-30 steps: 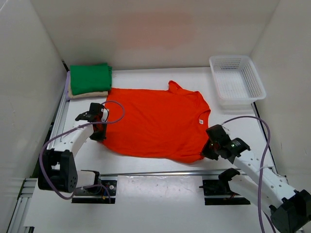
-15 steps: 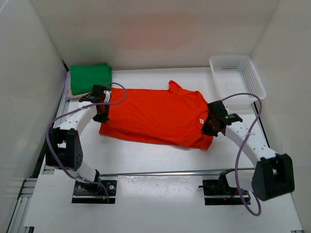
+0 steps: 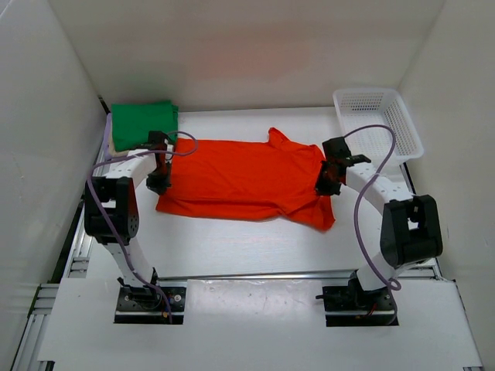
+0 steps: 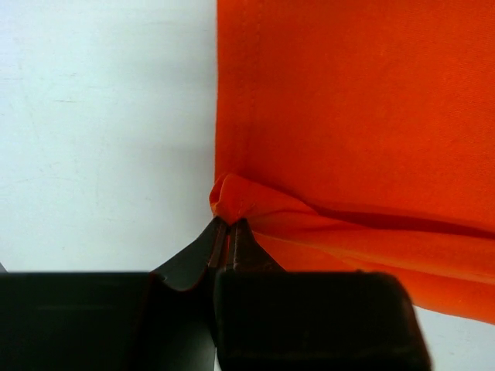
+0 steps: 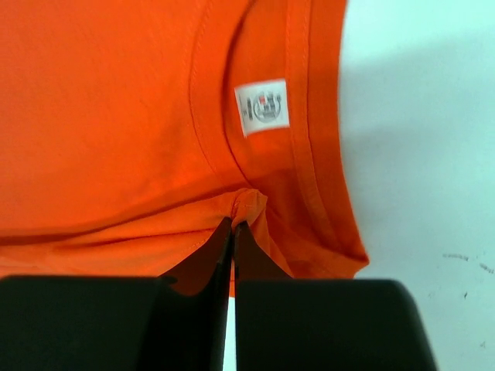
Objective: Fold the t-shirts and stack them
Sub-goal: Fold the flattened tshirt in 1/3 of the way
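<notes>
The bright orange-red t-shirt (image 3: 247,182) lies spread across the middle of the table, its near part doubled over toward the back. My left gripper (image 3: 158,184) is shut on a pinch of its left edge (image 4: 232,197). My right gripper (image 3: 329,185) is shut on a pinch of its right edge (image 5: 249,205), just below the white neck label (image 5: 261,107). A folded green t-shirt (image 3: 144,124) rests on a folded tan one (image 3: 117,147) at the back left corner.
A white lattice basket (image 3: 377,124) stands at the back right, close behind the right arm. White walls enclose the table on three sides. A metal rail (image 3: 255,274) runs across the table just beyond the arm bases.
Both grippers have carried the shirt's near edge away from the bases toward the back, folding the shirt over itself. The arms are now stretched far out.
</notes>
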